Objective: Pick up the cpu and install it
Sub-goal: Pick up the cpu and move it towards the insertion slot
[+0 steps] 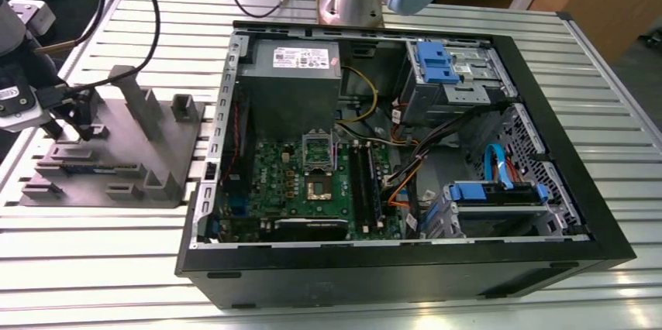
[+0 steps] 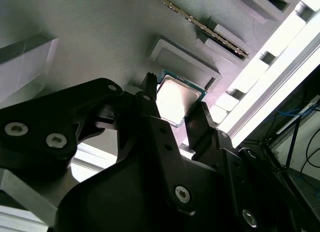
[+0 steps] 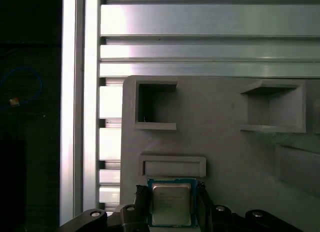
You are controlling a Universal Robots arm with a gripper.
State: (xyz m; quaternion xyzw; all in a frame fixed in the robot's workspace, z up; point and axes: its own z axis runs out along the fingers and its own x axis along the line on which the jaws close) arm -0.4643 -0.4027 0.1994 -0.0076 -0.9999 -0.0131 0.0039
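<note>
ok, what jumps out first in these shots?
The open computer case dominates the exterior view, with its green motherboard exposed and a dark-centred socket in the middle. At the exterior view's left, the gripper sits low over a grey fixture on the slatted table. In both wrist views the cpu is held between the gripper's fingers, silvery top up, over that fixture.

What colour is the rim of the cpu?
Teal, on the cpu; the first wrist view shows it best.
</note>
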